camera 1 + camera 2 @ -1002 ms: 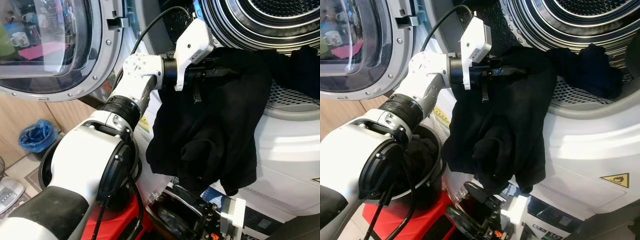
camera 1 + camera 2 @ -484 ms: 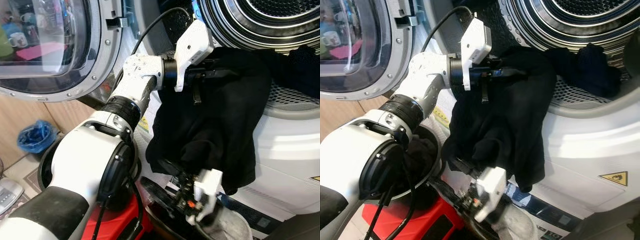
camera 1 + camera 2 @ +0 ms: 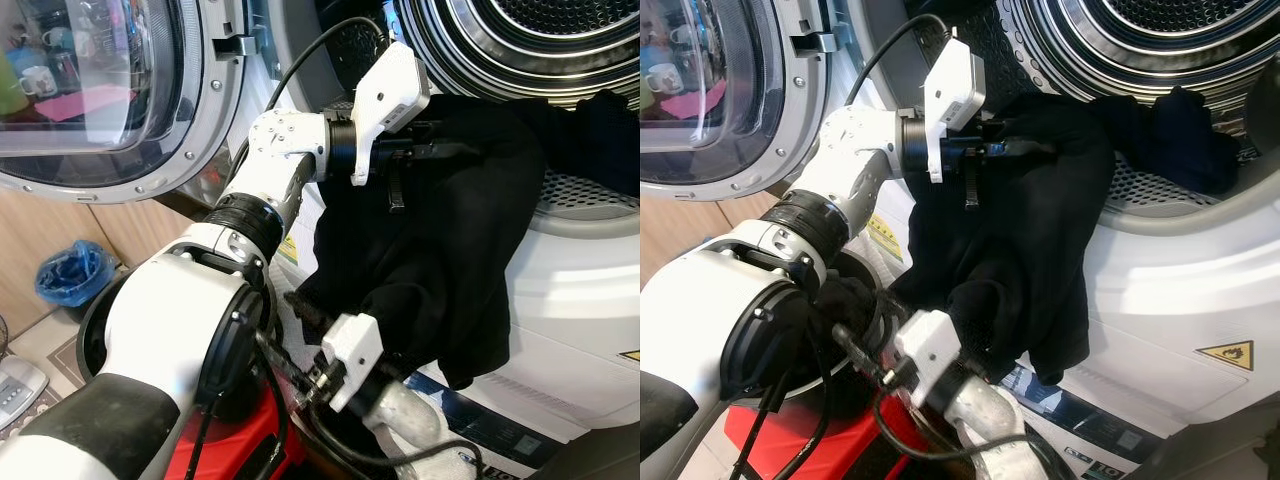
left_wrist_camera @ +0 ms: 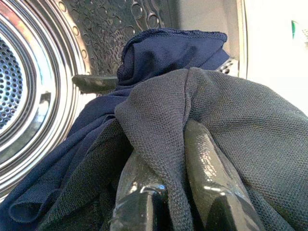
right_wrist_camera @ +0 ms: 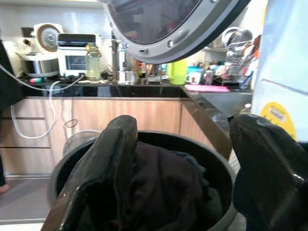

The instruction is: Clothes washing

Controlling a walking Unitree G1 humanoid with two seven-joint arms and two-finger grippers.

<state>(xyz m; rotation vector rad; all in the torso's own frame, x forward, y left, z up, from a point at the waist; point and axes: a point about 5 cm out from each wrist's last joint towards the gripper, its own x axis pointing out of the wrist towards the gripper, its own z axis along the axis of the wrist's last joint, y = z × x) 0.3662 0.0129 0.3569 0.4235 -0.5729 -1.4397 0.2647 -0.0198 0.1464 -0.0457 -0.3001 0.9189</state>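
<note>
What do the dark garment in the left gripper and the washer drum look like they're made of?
Dark garment: probably a matte knit or mesh fabric, its fine weave visible up close. Washer drum: likely polished stainless steel, shiny, reflective and perforated with small holes.

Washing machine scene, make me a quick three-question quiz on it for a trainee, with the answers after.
1. True or false: the left gripper is shut on the black garment at the rim of the drum.
2. Multiple choice: the right gripper is (A) shut on a sock, (B) open above the dark basket of clothes, (C) inside the drum.
3. Short answer: what colour is the garment lying in the drum mouth beyond the left gripper?

Key
1. True: its two fingers pinch a fold of the fabric.
2. B
3. Navy blue.
</note>
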